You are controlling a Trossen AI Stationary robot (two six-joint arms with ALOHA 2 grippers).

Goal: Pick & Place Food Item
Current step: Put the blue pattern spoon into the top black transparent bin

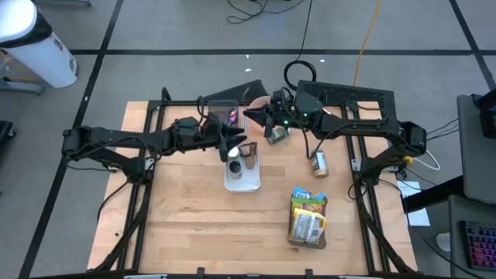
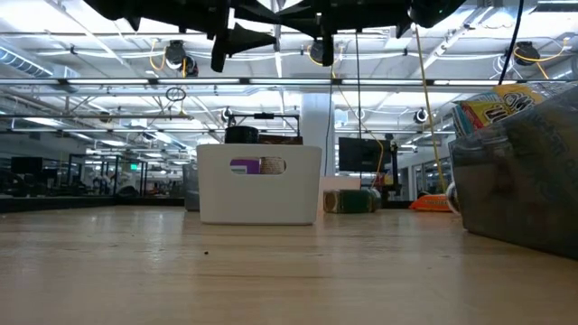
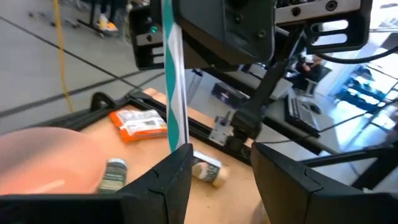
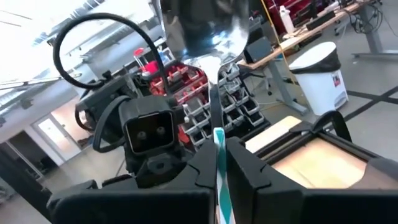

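My right gripper [image 4: 219, 146] is shut on a metal spoon with a teal-and-white striped handle. It holds the spoon in the air over the far end of the white bin [image 1: 242, 183], at the table's middle [image 1: 249, 116]. My left gripper [image 3: 221, 149] is open right beside it [image 1: 231, 144]. The striped handle [image 3: 174, 74] runs down to the tip of one of the left gripper's fingers [image 3: 177, 168], outside the gap. The bin holds a white-lidded jar [image 1: 235, 167] and a dark jar [image 1: 249, 150]. My right gripper pinches the spoon's striped handle [image 4: 219, 140] between its two fingers. The silver body rises beyond the fingertips, and the spoon is clear of the table. I cannot tell whether my left gripper's finger touches the striped handle.
Two small jars lie on the table, one [image 1: 277, 136] just right of the bin and one [image 1: 318, 163] farther right. Snack bags [image 1: 308, 218] lie near the front right. An orange packet [image 3: 138, 121] lies near the far edge. A dark container [image 1: 221, 112] stands behind the bin.
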